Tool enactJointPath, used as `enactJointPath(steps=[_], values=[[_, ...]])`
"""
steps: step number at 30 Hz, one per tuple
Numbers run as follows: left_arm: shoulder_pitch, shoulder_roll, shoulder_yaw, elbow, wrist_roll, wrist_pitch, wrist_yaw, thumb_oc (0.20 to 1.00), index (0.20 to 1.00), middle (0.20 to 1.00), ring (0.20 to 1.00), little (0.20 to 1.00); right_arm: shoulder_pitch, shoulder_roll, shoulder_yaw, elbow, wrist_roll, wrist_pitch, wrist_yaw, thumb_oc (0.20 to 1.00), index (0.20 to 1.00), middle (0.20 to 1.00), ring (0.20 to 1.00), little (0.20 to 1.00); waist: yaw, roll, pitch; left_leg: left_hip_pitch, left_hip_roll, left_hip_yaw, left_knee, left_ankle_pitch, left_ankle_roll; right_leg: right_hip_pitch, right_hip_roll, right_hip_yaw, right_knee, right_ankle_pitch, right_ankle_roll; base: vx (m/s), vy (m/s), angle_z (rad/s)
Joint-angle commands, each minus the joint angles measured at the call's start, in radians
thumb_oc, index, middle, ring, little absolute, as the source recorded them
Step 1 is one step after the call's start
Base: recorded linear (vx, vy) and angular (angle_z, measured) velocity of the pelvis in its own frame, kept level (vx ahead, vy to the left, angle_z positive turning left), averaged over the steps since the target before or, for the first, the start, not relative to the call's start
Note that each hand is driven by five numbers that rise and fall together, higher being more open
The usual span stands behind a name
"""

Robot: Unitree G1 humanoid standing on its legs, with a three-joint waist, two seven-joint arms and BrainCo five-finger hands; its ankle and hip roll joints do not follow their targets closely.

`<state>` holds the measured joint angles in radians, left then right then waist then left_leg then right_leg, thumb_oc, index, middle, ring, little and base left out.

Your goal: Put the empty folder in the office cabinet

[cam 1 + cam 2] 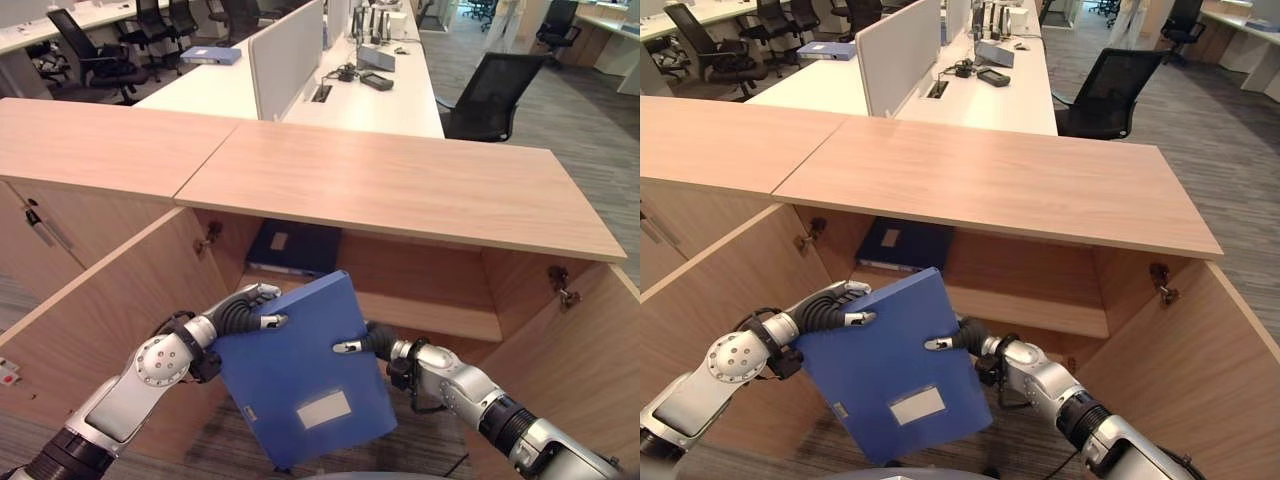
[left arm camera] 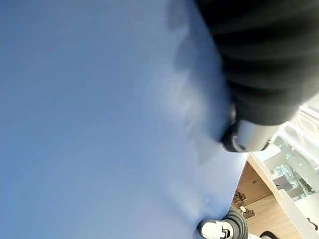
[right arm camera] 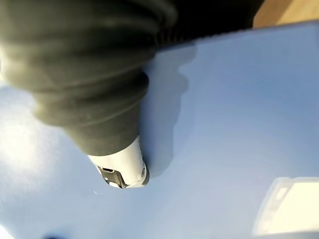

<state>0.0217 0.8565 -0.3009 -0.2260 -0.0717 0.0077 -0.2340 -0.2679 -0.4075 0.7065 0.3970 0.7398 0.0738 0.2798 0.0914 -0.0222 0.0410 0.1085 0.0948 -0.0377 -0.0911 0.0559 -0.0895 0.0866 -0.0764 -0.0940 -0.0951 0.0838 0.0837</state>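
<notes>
Office desks, dark chairs and a white partition stretch behind a low wooden cabinet point(image 1: 400, 185) whose two doors stand wide open. On its inner shelf point(image 1: 430, 310) a dark folder point(image 1: 293, 247) lies flat toward the left.

In front of the opening, the blue folder point(image 1: 300, 375) hangs in the air between both hands, tilted, with its white label point(image 1: 323, 409) near the lower edge. It has not entered the cabinet; its upper corner is near the shelf's front edge, apart from it as far as I can judge. The left hand point(image 1: 245, 308) grips the folder's top edge near its left corner, thumb over the front face and fingers curled round behind. The right hand point(image 1: 372, 342) grasps the right edge, thumb on the cover, with the rest hidden behind the folder.

So the fetching and the door-opening look done. What remains is to carry the folder forward into the cabinet, set it down on the shelf beside or on the dark folder, and let go.
</notes>
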Motion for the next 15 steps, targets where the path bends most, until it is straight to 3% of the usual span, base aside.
enactJointPath(steps=[1,6,7,11,15], values=[[-0.062,-0.161,0.087,-0.100,-0.211,-0.107,0.085,1.000,1.000,1.000,1.000,1.000,0.076,0.219,-0.116,0.057,0.321,-0.010,-0.041,0.200,0.200,0.200,0.200,0.200,-0.022,-0.013,0.014,-0.007,-0.010,0.013,0.004,-0.076,0.009,0.028,-0.005,-0.061,0.008,-0.112,0.022,0.02,-0.033,0.01],[0.007,-0.178,0.110,-0.067,-0.246,-0.077,0.088,1.000,1.000,1.000,1.000,1.000,0.139,0.233,-0.245,0.126,0.351,-0.011,-0.102,0.200,0.200,0.200,0.200,0.200,-0.033,-0.007,0.013,-0.006,-0.004,0.012,0.004,-0.075,0.004,0.029,0.002,-0.061,0.008,-0.117,0.020,0.00,-0.019,0.00],[0.024,-0.200,0.109,-0.030,-0.269,-0.072,0.088,1.000,1.000,1.000,1.000,1.000,0.176,0.281,-0.264,0.270,0.331,0.006,-0.085,0.200,0.200,0.200,0.200,0.200,-0.033,0.000,0.017,-0.007,0.000,0.011,0.004,-0.071,0.001,0.029,0.006,-0.063,0.008,-0.119,0.018,-0.01,-0.044,0.01],[0.087,-0.204,0.146,0.004,-0.286,-0.071,0.053,1.000,1.000,1.000,1.000,1.000,0.218,0.283,-0.379,0.454,0.342,0.001,-0.088,0.200,0.200,0.200,0.200,0.200,-0.041,0.009,0.025,-0.010,0.006,0.007,0.004,-0.067,-0.005,0.029,0.016,-0.063,0.008,-0.125,0.014,-0.02,-0.041,0.00],[0.159,-0.257,0.172,0.124,-0.306,-0.026,0.094,1.000,1.000,1.000,1.000,1.000,0.280,0.254,-0.432,0.317,0.358,0.002,-0.114,0.200,0.200,0.200,0.200,0.200,-0.052,0.013,0.033,-0.015,0.023,0.000,0.004,-0.053,-0.017,0.028,0.038,-0.066,0.008,-0.134,0.001,-0.01,-0.108,0.01]])
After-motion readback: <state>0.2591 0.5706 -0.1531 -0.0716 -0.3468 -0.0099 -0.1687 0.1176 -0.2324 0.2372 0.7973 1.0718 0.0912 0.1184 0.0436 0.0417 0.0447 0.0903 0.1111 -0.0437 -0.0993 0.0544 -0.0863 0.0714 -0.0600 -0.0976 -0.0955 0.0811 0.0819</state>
